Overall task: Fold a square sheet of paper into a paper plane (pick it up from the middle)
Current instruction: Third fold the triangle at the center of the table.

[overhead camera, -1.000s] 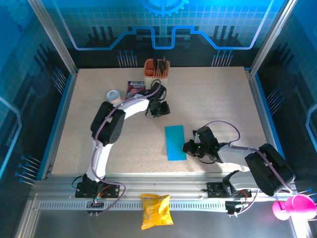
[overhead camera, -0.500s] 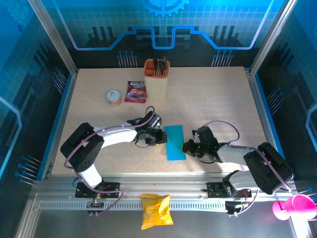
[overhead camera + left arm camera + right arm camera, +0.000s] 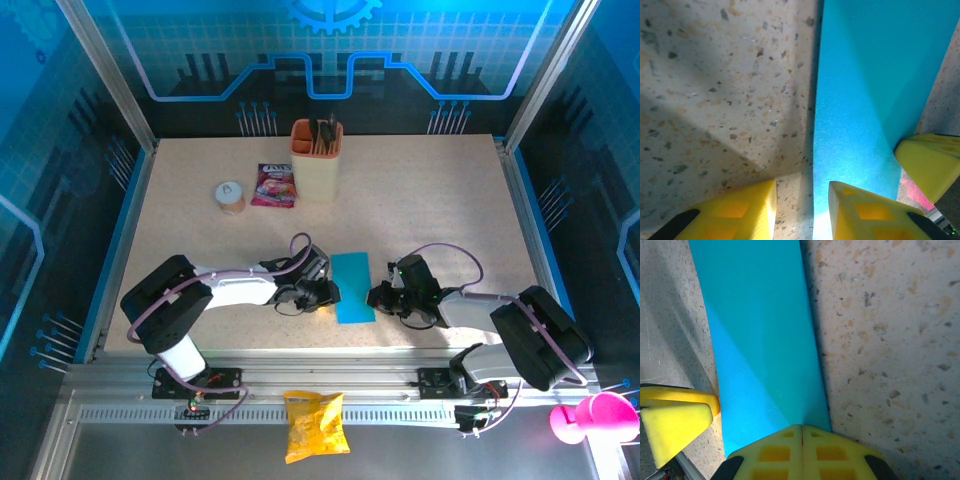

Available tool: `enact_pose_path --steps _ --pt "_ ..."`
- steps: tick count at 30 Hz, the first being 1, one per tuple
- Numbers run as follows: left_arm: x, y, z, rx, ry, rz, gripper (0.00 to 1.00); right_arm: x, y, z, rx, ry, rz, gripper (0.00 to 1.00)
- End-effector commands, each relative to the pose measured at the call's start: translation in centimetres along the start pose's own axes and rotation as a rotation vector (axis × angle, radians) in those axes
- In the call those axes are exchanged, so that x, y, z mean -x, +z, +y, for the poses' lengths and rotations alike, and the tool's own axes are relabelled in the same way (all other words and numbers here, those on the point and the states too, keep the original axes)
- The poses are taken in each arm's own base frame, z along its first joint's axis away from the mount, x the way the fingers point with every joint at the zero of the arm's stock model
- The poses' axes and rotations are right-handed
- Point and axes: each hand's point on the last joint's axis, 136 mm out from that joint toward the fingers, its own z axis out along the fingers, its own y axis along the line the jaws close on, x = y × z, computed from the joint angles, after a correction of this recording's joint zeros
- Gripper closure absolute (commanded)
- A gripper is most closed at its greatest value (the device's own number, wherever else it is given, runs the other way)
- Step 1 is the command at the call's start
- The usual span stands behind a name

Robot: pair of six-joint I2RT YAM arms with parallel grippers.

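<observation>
At table centre, just beyond the arm bases, the thin bright-blue square sheet of paper [image 3: 352, 287] lies flat as a narrow strip. At its 3 o'clock edge, my right gripper [image 3: 802, 432] is closed on that edge. My left gripper [image 3: 802, 187] has swung in from the far tall beige plastic cup [image 3: 316, 160] to 9 o'clock. Its fingers are parted, straddling the edge and holding nothing. I judge the next fold can begin.
</observation>
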Motion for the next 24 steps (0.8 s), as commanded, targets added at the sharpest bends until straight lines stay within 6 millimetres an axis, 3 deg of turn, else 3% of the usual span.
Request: enact_pose_path --steps 1,13,24 --pt "-0.2 0.2 -1.1 -0.035 -0.022 -0.017 0.66 -4.7 0.2 -7.0 -0.247 0.083 0.138 1.00" --pt "-0.6 0.5 -1.4 -0.030 -0.019 -0.022 0.66 -4.8 0.6 -7.0 -0.235 0.087 0.147 1.00" --pt "-0.8 0.5 -0.5 0.021 -0.037 -0.031 0.66 -4.9 0.7 -7.0 -0.227 0.086 0.151 1.00"
